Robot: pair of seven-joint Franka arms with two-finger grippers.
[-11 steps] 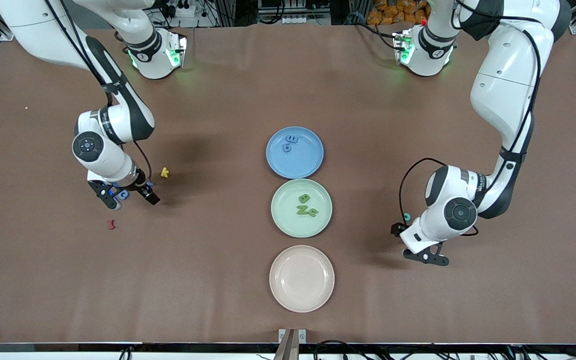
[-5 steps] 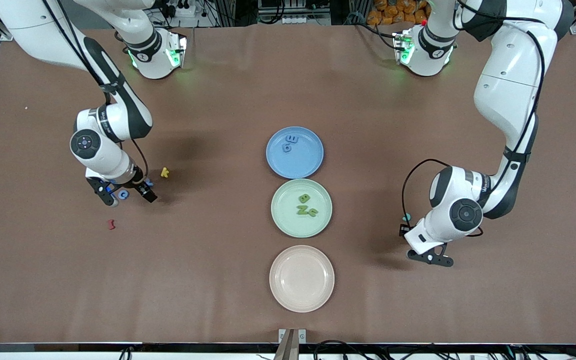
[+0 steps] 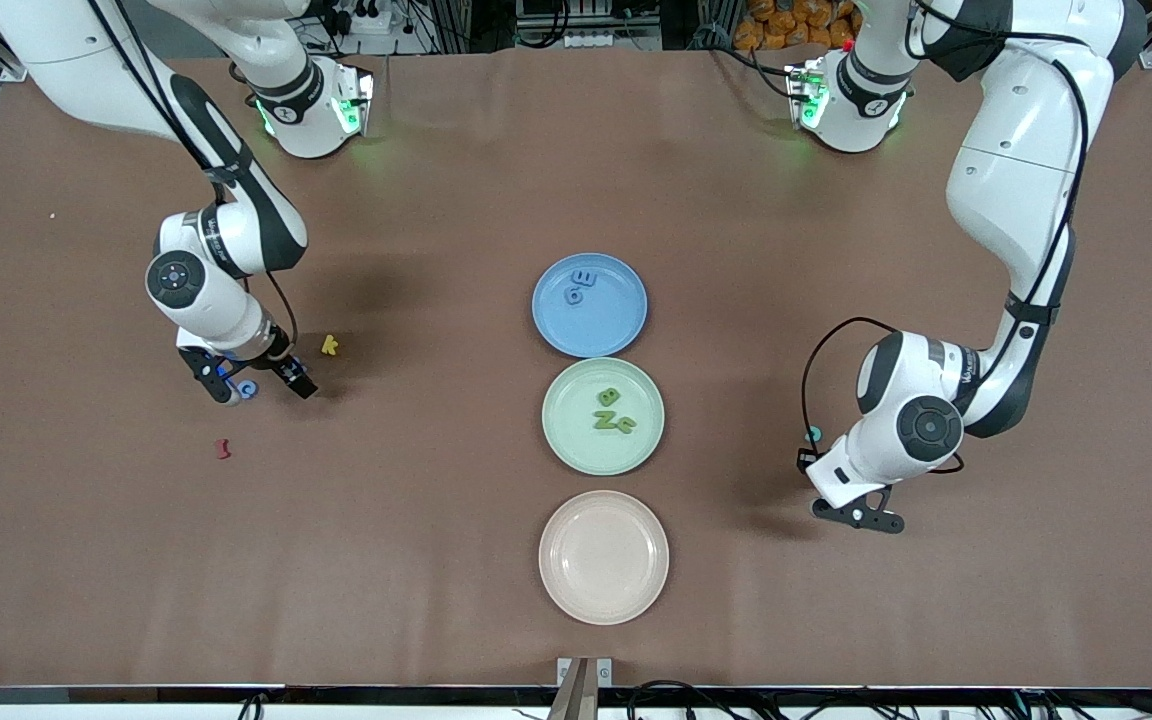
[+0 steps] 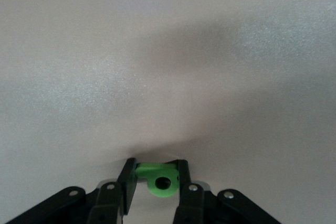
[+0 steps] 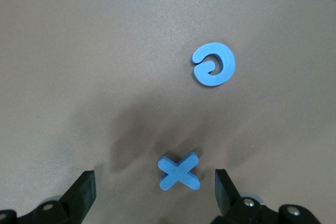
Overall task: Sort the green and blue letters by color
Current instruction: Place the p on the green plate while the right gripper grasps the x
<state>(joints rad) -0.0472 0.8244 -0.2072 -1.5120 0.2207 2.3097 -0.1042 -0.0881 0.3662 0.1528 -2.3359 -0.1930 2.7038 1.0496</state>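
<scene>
My right gripper (image 3: 258, 385) is open, low over the table near the right arm's end. In the right wrist view a blue x (image 5: 179, 171) lies between its spread fingers (image 5: 81, 195), touching neither. A blue curled letter (image 5: 213, 64) lies apart from the x and also shows in the front view (image 3: 249, 389). My left gripper (image 4: 156, 167) is shut on a green letter (image 4: 160, 178); in the front view it (image 3: 856, 515) hangs low over bare table. Two blue letters (image 3: 581, 285) lie on the blue plate (image 3: 621, 325). Three green letters (image 3: 612, 411) lie on the green plate (image 3: 576, 445).
A pink plate (image 3: 603, 560) with nothing on it sits nearest the front camera, in line with the other two. A yellow k (image 3: 330, 345) and a dark red piece (image 3: 223, 449) lie near my right gripper. A small teal piece (image 3: 813, 434) lies beside my left wrist.
My right gripper has drifted a little away from the front camera, still open over the blue pieces. My left gripper, now holding the green letter, has shifted slightly toward the left arm's end.
</scene>
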